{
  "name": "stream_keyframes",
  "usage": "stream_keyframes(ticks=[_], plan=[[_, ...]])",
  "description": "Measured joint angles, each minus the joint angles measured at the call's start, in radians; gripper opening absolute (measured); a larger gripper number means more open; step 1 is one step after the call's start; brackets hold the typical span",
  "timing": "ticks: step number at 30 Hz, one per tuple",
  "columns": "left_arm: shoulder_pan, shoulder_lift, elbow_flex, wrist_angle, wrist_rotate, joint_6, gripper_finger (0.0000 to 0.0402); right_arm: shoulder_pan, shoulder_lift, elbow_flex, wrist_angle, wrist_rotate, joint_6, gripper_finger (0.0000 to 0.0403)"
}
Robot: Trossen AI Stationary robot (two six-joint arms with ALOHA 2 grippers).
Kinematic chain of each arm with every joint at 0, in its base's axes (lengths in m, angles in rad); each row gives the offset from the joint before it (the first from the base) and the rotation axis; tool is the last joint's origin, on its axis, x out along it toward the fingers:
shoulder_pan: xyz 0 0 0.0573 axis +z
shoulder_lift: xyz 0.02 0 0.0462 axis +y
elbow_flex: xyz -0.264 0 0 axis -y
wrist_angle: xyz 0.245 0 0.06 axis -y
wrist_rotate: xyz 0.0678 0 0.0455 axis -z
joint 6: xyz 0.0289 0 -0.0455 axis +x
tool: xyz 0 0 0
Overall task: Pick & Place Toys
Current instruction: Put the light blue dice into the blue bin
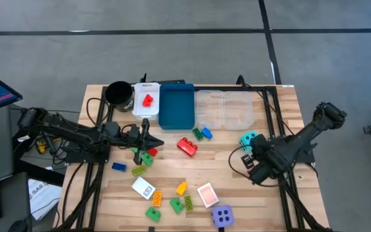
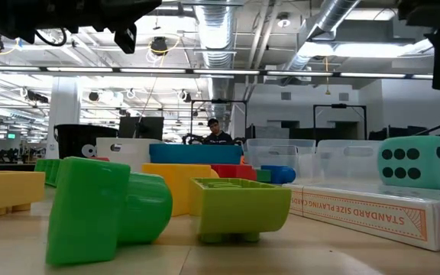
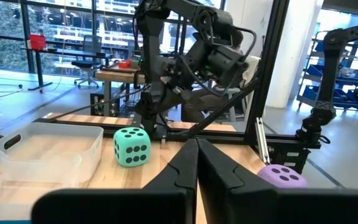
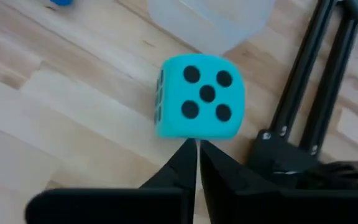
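Right pincer [image 4: 197,149] moving and almost closed, gripping nothing, tips just short of the cyan die [image 4: 199,96], which is resting on the table [image 1: 250,193] at 3 o'clock. Left pincer [image 1: 145,132] closed and empty, hovering by the scattered bricks [image 1: 187,146] near center. Purple die [image 1: 222,216] lying at 5 o'clock.

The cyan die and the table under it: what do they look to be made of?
The cyan die looks like soft foam: matte, rounded corners, flat printed black dots. The table seems to be light wood, with visible grain and plank seams and a smooth, slightly satin finish.
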Motion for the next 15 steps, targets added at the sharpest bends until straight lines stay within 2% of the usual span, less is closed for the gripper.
stream_keyframes(ticks=[15], plan=[[0.000, 0.000, 0.000, -0.002, 0.002, 0.000, 0.0000, -0.304, 0.000, 0.000, 0.012, -0.008, -0.448, 0.0003]])
